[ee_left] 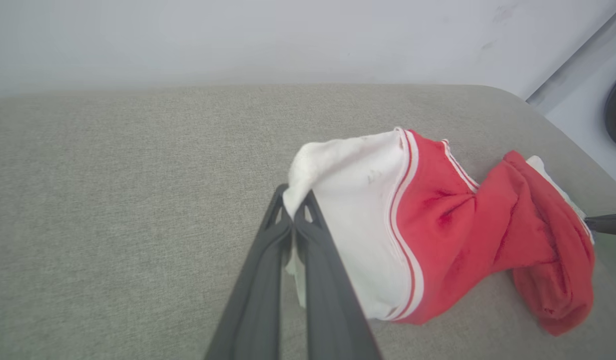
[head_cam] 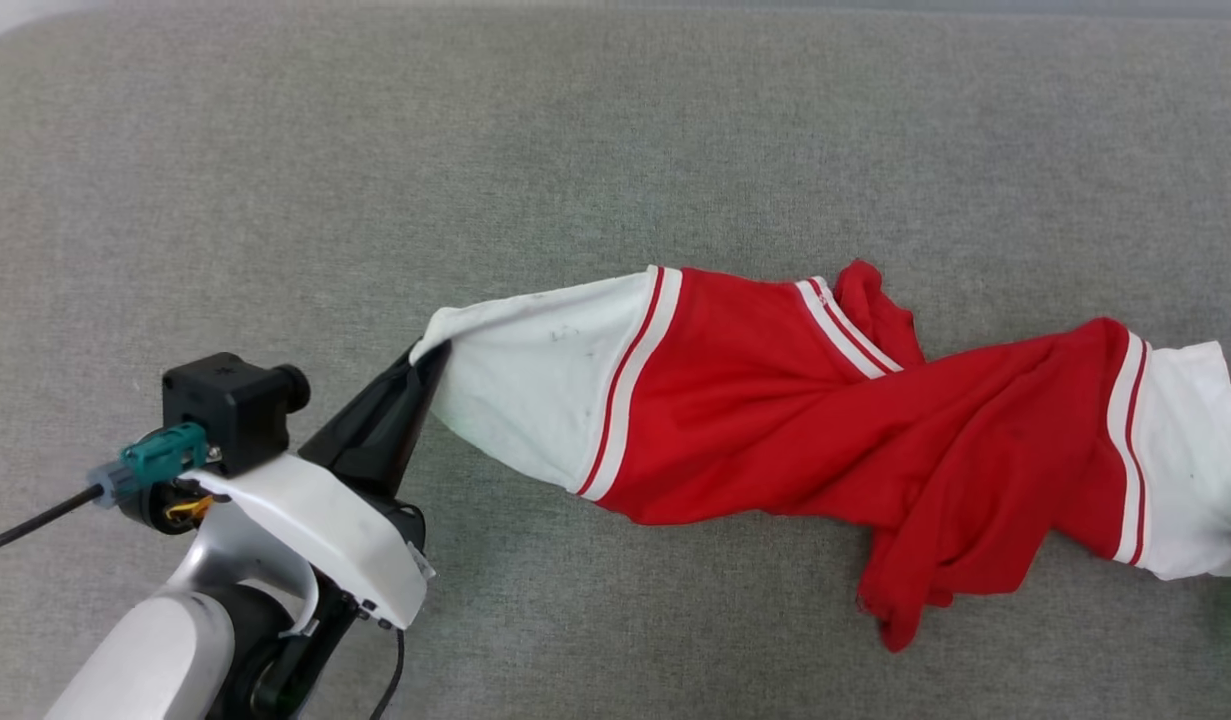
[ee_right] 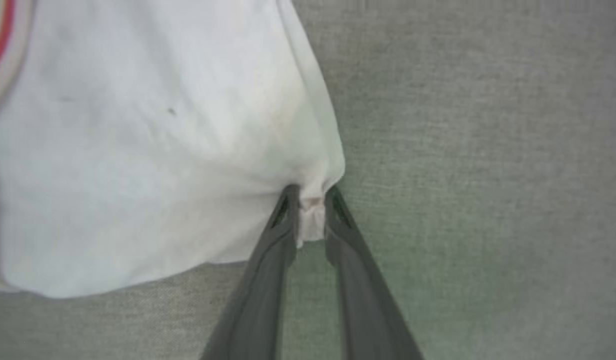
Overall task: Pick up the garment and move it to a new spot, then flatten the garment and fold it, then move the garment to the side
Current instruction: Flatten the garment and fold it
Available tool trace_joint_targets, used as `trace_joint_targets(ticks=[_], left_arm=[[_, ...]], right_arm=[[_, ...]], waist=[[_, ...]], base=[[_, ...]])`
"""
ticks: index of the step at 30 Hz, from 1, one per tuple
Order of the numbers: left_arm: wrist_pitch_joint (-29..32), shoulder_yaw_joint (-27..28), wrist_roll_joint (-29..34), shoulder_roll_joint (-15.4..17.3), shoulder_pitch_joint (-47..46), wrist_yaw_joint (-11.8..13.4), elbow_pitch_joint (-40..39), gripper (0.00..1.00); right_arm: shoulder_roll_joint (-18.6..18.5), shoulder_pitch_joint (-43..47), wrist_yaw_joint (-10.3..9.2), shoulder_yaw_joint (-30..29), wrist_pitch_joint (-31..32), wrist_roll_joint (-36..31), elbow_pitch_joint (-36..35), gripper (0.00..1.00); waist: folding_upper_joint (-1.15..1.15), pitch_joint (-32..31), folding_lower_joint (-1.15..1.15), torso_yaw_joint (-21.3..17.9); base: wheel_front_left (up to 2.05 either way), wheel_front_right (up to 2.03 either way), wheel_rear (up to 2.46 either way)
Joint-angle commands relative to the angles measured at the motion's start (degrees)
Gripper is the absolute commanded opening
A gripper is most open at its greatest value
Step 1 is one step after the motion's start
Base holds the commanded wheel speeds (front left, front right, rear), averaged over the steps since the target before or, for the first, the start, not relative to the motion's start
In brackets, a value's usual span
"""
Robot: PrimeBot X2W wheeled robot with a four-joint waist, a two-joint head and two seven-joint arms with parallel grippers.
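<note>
While the garment [head_cam: 775,420] is clamped by left end effector [ee_left: 293,202] and seemingly right end effector [ee_right: 312,202], flattening is judged underway; untwisting is needed.

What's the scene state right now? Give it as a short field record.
surface: grey fabric-covered surface
garment: red jersey with white sleeves, twisted along its middle, strung out between both grippers
left gripper: shut on the edge of one white sleeve
right gripper: fingers pinch a bunch of the other white sleeve
flattening: not yet done
fold: not yet done
</note>
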Motion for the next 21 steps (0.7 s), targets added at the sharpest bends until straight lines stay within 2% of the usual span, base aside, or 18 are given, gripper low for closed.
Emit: trace_joint_targets(ticks=[1, 8, 12, 16, 21], left_arm=[[-0.9, 0.4, -0.2, -0.1, -0.3, -0.4, 0.6, 0.0], [-4.6, 2.1, -1.3, -0.1, 1.2, -1.1, 3.9, 0.0], [-6.9, 4.6, -1.6, 0.5, 1.3, -0.7, 4.5, 0.0], [-9.3, 7.4, -1.2, 2.0, 1.4, -0.5, 4.1, 0.0], [-12.2, 11.4, 0.3, 4.9, 1.5, -0.2, 2.2, 0.0]], right_arm=[[1.2, 0.7, 0.16, 2.6, -0.6, 0.5, 3.7, 0.0], [-6.3, -2.3, 0.08, 3.0, -7.4, 1.0, 1.6, 0.0], [-9.0, -4.8, 0.08, 3.5, -12.8, 1.6, 0.5, 0.0], [-11.7, -7.8, 0.07, 4.9, -17.4, 2.8, -1.1, 0.0], [-14.6, -11.7, 0.07, 7.2, -20.1, 4.5, -5.7, 0.0]], waist=[[0.0, -1.2, 0.01, 0.0], [0.0, -8.7, 0.01, -0.7], [0.0, -13.2, 0.01, -1.5], [0.0, -17.1, 0.01, -2.5], [0.0, -20.4, 0.01, -4.0]], base=[[0.0, 0.0, 0.0], [0.0, 0.0, 0.0], [0.0, 0.0, 0.0], [0.0, 0.0, 0.0], [0.0, 0.0, 0.0]])
